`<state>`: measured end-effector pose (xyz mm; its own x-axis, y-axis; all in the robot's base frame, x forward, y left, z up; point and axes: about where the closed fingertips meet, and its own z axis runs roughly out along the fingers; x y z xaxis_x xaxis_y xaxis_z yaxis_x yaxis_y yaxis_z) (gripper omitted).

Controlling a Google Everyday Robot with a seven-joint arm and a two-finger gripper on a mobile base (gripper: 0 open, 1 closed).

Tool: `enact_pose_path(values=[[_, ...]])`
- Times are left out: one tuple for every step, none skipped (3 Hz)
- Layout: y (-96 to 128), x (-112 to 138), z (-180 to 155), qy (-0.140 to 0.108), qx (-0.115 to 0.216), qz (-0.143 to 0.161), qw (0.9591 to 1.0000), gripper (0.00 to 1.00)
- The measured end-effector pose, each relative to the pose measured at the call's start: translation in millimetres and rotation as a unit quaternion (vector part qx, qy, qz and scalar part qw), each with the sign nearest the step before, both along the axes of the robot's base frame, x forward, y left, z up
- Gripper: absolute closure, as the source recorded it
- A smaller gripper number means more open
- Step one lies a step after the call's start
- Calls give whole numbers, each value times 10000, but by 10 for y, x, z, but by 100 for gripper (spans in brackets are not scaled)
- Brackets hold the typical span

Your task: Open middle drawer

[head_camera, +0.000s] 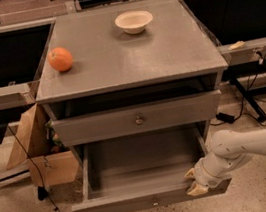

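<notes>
The middle drawer (144, 201) is pulled far out below the grey cabinet top, and its inside shows bare. Its small round knob (154, 203) sits in the middle of the front panel. My gripper (195, 182), on a white arm that comes in from the right, rests at the right end of this drawer's front rim, touching it. Above it, the upper drawer (96, 127) with its own knob (139, 120) stands nearly closed. The lowest drawer is hidden under the open one.
An orange (60, 59) and a white bowl (133, 21) sit on the cabinet top (125, 58). A cardboard box (33, 145) stands on the floor at the left. Cables and a stand leg (249, 103) lie at the right.
</notes>
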<state>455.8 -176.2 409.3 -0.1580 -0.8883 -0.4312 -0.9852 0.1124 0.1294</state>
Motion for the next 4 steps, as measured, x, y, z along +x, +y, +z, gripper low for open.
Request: enact_pose_path(values=[[5, -100, -13, 44, 4, 52, 10000, 27], [6, -78, -1, 42, 4, 54, 10000, 4], [30, -539, 17, 116, 16, 258, 9996, 0], [30, -539, 17, 116, 16, 258, 9996, 0]])
